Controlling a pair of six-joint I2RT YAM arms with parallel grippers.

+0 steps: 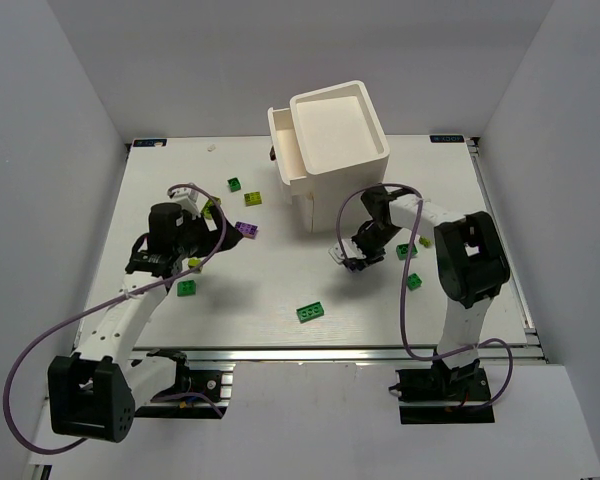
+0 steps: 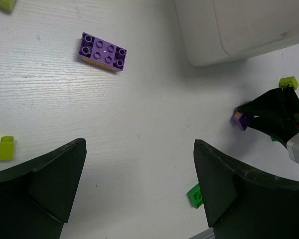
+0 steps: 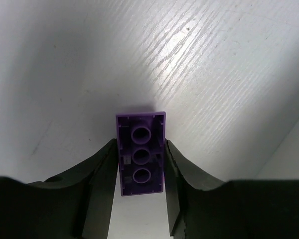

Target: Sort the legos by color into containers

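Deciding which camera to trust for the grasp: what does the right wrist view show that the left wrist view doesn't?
Only the right wrist: the hollow underside of the gripped purple brick, with the right gripper pressed on both its long sides. Only the left wrist: the open left gripper, a loose purple brick studs up, a yellow-green brick, a green brick and a corner of the white cabinet. Both: the white table and the gripped purple brick, small and distant at the right gripper's tip in the left wrist view.
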